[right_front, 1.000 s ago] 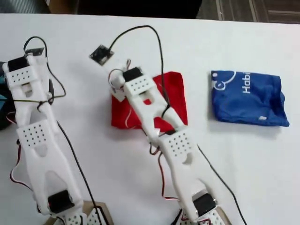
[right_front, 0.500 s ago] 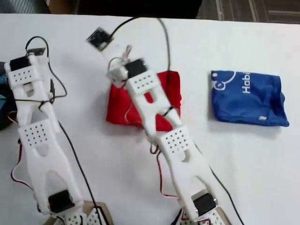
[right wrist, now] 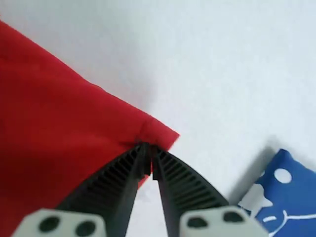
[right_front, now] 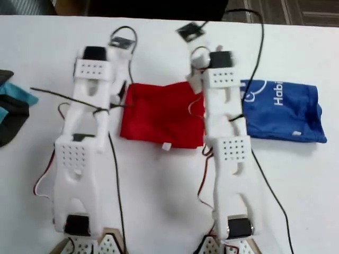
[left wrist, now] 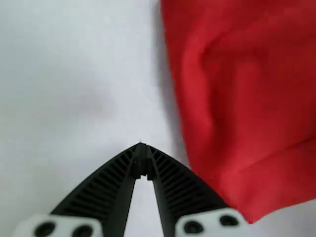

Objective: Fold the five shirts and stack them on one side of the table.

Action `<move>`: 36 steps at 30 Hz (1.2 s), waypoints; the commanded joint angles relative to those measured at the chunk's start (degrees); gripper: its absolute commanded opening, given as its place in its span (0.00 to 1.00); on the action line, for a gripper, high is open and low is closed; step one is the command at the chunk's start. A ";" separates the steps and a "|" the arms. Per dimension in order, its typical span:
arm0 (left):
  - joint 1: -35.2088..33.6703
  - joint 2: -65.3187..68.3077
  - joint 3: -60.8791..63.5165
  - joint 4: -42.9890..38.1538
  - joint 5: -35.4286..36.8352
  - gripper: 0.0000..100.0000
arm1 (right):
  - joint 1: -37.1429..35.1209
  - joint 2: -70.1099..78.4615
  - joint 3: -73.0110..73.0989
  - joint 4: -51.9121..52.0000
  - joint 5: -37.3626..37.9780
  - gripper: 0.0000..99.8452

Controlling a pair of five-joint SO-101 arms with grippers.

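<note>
White table [right_front: 296, 47] from above, holding red shirt [right_front: 159, 114] flat between both arms and folded blue shirt [right_front: 280, 111] past the right one. Up close, left gripper [left wrist: 142, 150] shut tight on nothing, just beside the red shirt; right gripper [right wrist: 149, 148] pinching its corner.

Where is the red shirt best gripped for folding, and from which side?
Probably at its far corners, from above: the red shirt lies flat, so only edges offer a pinch. The right tool is shut on one far corner; the left tool, shut, sits over table beside the opposite edge.
</note>
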 commanded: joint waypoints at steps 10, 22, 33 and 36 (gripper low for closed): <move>1.23 0.18 1.54 -14.07 -4.66 0.03 | 4.35 -9.01 11.60 0.48 0.62 0.02; 6.15 2.81 -7.43 -16.09 -4.40 0.03 | 0.84 -44.79 55.65 -2.77 0.09 0.02; 6.15 7.74 -7.96 -16.88 -4.31 0.03 | -6.02 -85.93 115.16 -36.79 0.00 0.02; 6.07 9.05 -7.96 -16.88 -4.22 0.03 | -5.85 -88.40 119.65 -43.30 -2.90 0.02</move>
